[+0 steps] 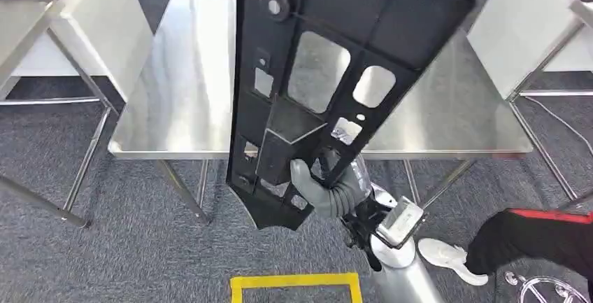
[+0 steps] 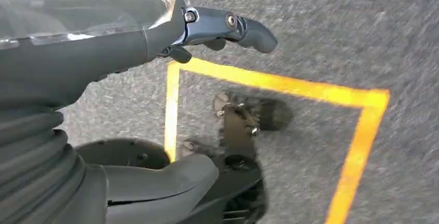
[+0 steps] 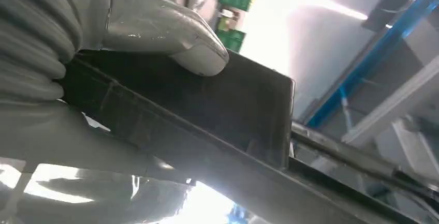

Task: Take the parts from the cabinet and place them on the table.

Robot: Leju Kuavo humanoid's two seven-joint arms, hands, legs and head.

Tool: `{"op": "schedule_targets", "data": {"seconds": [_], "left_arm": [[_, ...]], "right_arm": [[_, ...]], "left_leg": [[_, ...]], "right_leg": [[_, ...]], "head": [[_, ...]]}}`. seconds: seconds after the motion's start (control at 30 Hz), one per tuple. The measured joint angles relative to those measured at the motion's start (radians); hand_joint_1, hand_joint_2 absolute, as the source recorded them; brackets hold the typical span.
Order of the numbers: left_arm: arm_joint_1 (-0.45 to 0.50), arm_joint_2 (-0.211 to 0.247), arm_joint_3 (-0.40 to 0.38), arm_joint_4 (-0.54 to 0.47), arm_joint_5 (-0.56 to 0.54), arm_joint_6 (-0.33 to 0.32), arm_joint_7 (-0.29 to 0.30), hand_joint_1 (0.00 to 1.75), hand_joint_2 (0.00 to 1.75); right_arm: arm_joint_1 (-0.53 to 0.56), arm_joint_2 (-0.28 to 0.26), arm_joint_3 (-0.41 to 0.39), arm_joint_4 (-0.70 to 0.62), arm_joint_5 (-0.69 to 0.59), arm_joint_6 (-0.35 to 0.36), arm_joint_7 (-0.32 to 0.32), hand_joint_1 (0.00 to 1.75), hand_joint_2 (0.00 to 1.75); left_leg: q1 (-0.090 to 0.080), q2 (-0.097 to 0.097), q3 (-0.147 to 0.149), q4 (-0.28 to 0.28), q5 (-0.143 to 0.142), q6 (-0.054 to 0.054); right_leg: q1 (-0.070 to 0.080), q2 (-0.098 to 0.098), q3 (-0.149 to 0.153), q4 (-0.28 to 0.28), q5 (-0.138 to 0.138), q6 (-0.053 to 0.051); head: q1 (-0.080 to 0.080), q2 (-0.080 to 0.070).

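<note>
Right hand (image 1: 323, 185) grips the panel (image 1: 329, 72) low (1 end), raised to clear the bench (image 1: 182, 100); left hand (image 2: 207, 32) hangs empty, fingers spread.

The floor is grey carpet (image 1: 140, 247), rough in texture, with a yellow tape square (image 1: 296, 285) marked on it. A steel tabletop (image 1: 189, 93) stands ahead on thin metal legs (image 1: 183, 189), and its surface reflects the light softly. More steel tables stand at the left (image 1: 42, 23) and at the right (image 1: 531, 30). A person's white shoe (image 1: 447, 255) and dark trouser leg (image 1: 538, 236) are at the right.
</note>
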Motion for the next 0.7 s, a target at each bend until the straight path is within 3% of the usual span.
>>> {"op": "schedule_targets", "data": {"seconds": [0.13, 0.17, 0.2, 0.23, 0.27, 0.3, 0.33, 0.37, 0.4, 0.43, 0.47, 0.5, 0.53, 0.57, 0.6, 0.63, 0.67, 0.7], "left_arm": [[0.0, 0.0, 0.0, 0.0, 0.0, 0.0, 0.0, 0.0, 1.75], [-0.001, 0.002, 0.001, 0.0, 0.0, 0.001, -0.001, 0.0, 1.75], [-0.001, 0.002, 0.001, 0.0, -0.001, -0.001, -0.001, 0.0, 1.75], [0.001, 0.002, 0.001, 0.0, -0.002, -0.001, 0.002, 0.0, 1.75], [0.001, 0.002, 0.001, 0.0, -0.003, -0.001, 0.005, 0.0, 1.75], [0.001, 0.002, 0.001, 0.0, -0.003, -0.001, 0.005, 0.0, 1.75], [0.0, 0.001, 0.001, 0.001, -0.003, -0.002, 0.006, 0.0, 1.75], [0.001, 0.002, 0.001, 0.001, -0.003, -0.002, 0.008, 0.0, 1.75], [0.0, 0.001, 0.001, 0.0, -0.003, -0.002, 0.009, 0.0, 1.75], [-0.002, 0.001, 0.001, 0.0, -0.003, -0.002, 0.009, 0.0, 1.75], [-0.007, 0.0, 0.001, 0.0, -0.003, -0.002, 0.009, 0.0, 1.75], [-0.014, 0.001, 0.0, 0.0, -0.003, -0.002, 0.009, 0.0, 1.75], [-0.016, -0.002, 0.0, 0.0, -0.003, -0.003, 0.009, 0.0, 1.75], [-0.016, -0.003, -0.001, 0.0, -0.003, -0.003, 0.008, 0.0, 1.75], [-0.015, -0.004, -0.001, 0.0, -0.003, -0.002, 0.008, 0.0, 1.75], [-0.011, -0.004, -0.001, 0.0, -0.002, -0.002, 0.008, 0.0, 1.75], [-0.006, -0.003, -0.001, 0.0, -0.002, -0.001, 0.008, 0.0, 1.75], [-0.004, -0.002, -0.001, 0.0, -0.001, -0.001, 0.008, 0.0, 1.75]], "right_arm": [[0.0, -0.001, 0.0, 0.0, 0.0, 0.0, 0.0, 1.75, 1.75], [0.0, -0.003, 0.001, 0.001, -0.001, -0.001, -0.002, 1.75, 1.75], [0.001, -0.005, 0.001, 0.001, -0.002, -0.003, -0.003, 1.75, 1.75], [0.005, -0.014, 0.001, 0.006, -0.003, -0.005, -0.003, 1.75, 1.75], [0.005, -0.017, 0.001, 0.008, -0.005, -0.006, -0.003, 1.75, 1.75], [0.005, -0.019, 0.001, 0.01, -0.005, -0.006, -0.003, 1.75, 1.75], [0.007, -0.023, 0.002, 0.013, -0.005, -0.006, -0.003, 1.75, 1.75], [0.007, -0.024, 0.001, 0.015, -0.006, -0.007, -0.003, 1.75, 1.75], [0.005, -0.023, 0.001, 0.015, -0.005, -0.007, -0.001, 1.75, 1.75], [0.002, -0.021, 0.0, 0.014, -0.005, -0.008, -0.001, 1.75, 1.75], [-0.006, -0.019, 0.0, 0.014, -0.006, -0.008, -0.003, 1.75, 1.75], [-0.009, -0.014, 0.0, 0.013, -0.005, -0.009, -0.003, 1.75, 1.75], [-0.01, -0.014, 0.0, 0.013, -0.006, -0.01, -0.002, 1.75, 1.75], [-0.01, -0.014, 0.0, 0.013, -0.006, -0.013, -0.003, 1.75, 1.75], [-0.01, -0.014, -0.001, 0.014, -0.006, -0.013, -0.003, 1.75, 1.75], [-0.008, -0.014, 0.0, 0.014, -0.006, -0.014, 0.0, 1.75, 1.75], [-0.006, -0.013, 0.0, 0.014, -0.006, -0.016, 0.0, 1.75, 1.75], [-0.006, -0.012, -0.001, 0.015, -0.006, -0.016, 0.0, 1.75, 1.75]], "left_leg": [[-0.001, 0.0, 0.003, 0.0, -0.002, 0.002], [-0.002, -0.002, 0.013, -0.002, -0.013, 0.009], [-0.004, -0.005, 0.026, -0.003, -0.026, 0.01], [-0.008, -0.017, 0.096, -0.004, -0.084, 0.011], [-0.009, -0.02, 0.136, -0.004, -0.115, 0.008], [-0.01, -0.021, 0.156, -0.005, -0.134, 0.006], [-0.011, -0.021, 0.177, 0.0, -0.155, 0.002], [-0.014, -0.024, 0.19, -0.006, -0.173, -0.006], [-0.013, -0.021, 0.198, -0.017, -0.192, -0.013], [-0.013, -0.019, 0.227, -0.003, -0.184, -0.017], [-0.012, -0.019, 0.224, 0.018, -0.169, -0.02], [-0.009, -0.016, 0.187, 0.08, -0.143, -0.024], [-0.009, -0.013, 0.138, 0.164, -0.109, -0.027], [-0.007, -0.01, 0.084, 0.237, -0.108, -0.03], [-0.006, -0.008, 0.033, 0.287, -0.144, -0.035], [-0.006, -0.008, -0.008, 0.306, -0.208, -0.04], [-0.006, -0.007, -0.041, 0.304, -0.274, -0.043], [-0.006, -0.006, -0.068, 0.288, -0.321, -0.044]], "right_leg": [[0.0, 0.0, -0.011, 0.018, 0.003, 0.001], [0.001, 0.0, -0.07, 0.099, 0.001, -0.003], [0.002, 0.0, -0.128, 0.165, -0.025, -0.015], [0.005, 0.0, -0.232, 0.174, -0.148, -0.033], [0.005, 0.0, -0.231, 0.08, -0.102, -0.019], [0.006, -0.001, -0.229, 0.012, -0.018, 0.0], [0.011, -0.007, -0.237, -0.053, 0.105, 0.021], [0.014, -0.016, -0.222, -0.059, 0.134, 0.008], [0.025, -0.012, -0.199, -0.057, 0.132, -0.007], [0.019, -0.006, -0.187, -0.064, 0.133, -0.026], [0.019, -0.005, -0.168, -0.064, 0.124, -0.041], [0.009, -0.002, -0.146, -0.072, 0.117, -0.049], [0.01, -0.003, -0.129, -0.075, 0.105, -0.058], [0.01, -0.003, -0.116, -0.078, 0.091, -0.063], [0.01, -0.002, -0.099, -0.08, 0.076, -0.064], [0.01, 0.002, -0.08, -0.08, 0.058, -0.065], [0.01, 0.007, -0.059, -0.08, 0.04, -0.065], [0.009, 0.011, -0.035, -0.08, 0.021, -0.063]], "head": [[0.0, 0.0], [0.001, 0.0], [0.001, 0.0], [0.002, 0.0], [0.003, 0.0], [0.003, 0.0], [0.003, 0.0], [0.001, 0.0], [0.0, 0.0], [-0.001, 0.0], [0.001, 0.0], [0.0, 0.001], [-0.001, 0.0], [-0.003, 0.001], [-0.003, 0.001], [-0.002, 0.001], [-0.003, 0.001], [-0.003, 0.001]]}}
